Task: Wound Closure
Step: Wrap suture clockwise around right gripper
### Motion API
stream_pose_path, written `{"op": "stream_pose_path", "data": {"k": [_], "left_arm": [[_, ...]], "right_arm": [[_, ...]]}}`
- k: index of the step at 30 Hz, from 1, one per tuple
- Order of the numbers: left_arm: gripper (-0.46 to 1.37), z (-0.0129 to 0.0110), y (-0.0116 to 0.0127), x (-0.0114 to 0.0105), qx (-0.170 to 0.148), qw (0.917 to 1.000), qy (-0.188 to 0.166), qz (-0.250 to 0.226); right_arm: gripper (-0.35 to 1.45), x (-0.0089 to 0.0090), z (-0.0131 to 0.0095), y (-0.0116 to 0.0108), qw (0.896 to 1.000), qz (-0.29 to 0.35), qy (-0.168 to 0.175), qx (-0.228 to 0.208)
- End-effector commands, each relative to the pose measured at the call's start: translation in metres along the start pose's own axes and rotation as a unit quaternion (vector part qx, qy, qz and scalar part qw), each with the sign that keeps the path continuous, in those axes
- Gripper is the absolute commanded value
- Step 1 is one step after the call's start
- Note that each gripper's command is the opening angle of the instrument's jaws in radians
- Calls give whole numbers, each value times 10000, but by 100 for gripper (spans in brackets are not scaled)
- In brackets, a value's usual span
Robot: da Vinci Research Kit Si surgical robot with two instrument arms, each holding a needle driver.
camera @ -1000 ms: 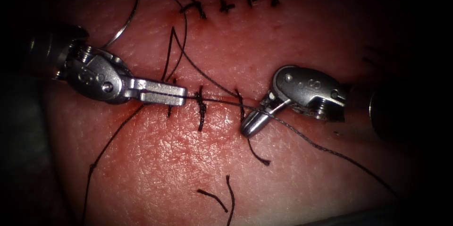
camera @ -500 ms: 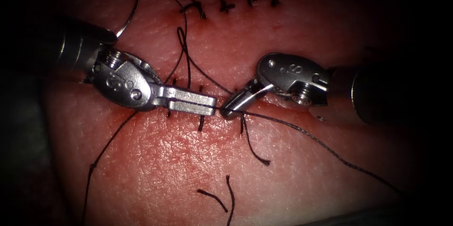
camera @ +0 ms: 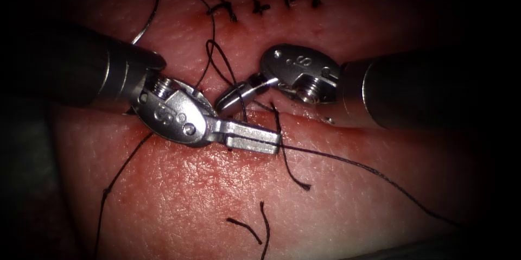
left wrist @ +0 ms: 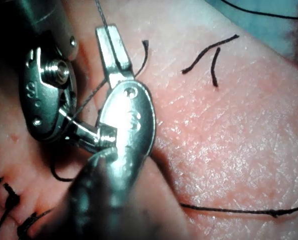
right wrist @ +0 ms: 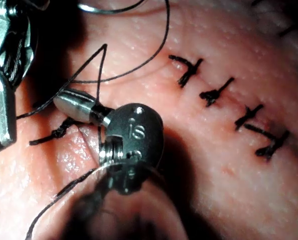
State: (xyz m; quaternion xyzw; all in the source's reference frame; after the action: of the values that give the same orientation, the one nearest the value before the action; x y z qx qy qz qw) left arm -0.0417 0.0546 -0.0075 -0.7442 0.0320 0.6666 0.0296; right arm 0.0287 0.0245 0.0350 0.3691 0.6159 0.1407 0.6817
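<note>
While the left tool (camera: 252,141) clamps the thread (camera: 347,160) over the cut (camera: 309,114), the right tool (camera: 230,97), empty, sits closed at its eleven o'clock. The needle (camera: 142,27) lies free at ten o'clock. Even tension seems wise.

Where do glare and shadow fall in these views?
Endoscope view: dark edges, glare on the left tool, shut on thread. Right wrist view: highlight on the right tool, thread passing across it; the needle seems to lie free. Left wrist view: sheen on tissue.

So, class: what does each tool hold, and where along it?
Left tool: jaws shut on the thread, at the strand trailing right across the tissue. Right tool: jaws shut; a hold can't be told. Needle lies free, upper left.
</note>
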Motion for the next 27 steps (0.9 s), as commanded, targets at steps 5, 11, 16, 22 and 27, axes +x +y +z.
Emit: {"op": "stream_pose_path", "data": {"k": [5,11,16,22,27], "left_arm": [[-35,4,3,-7,-61,10000,-16,-43],[-35,3,4,-14,-74,9999,-3,-79],[-35,2,5,-18,-79,9999,1,-91],[-35,3,3,-21,-88,9999,16,-126],[-35,2,0,-24,-91,9998,44,-164]], "right_arm": [[-35,7,1,1,9994,92,315,-48],[-35,23,-4,4,9951,291,945,-59],[-35,33,-9,6,9912,405,1258,-64],[-35,34,-9,2,9865,607,1518,129],[-35,33,-12,-4,9820,854,1682,24]]}}
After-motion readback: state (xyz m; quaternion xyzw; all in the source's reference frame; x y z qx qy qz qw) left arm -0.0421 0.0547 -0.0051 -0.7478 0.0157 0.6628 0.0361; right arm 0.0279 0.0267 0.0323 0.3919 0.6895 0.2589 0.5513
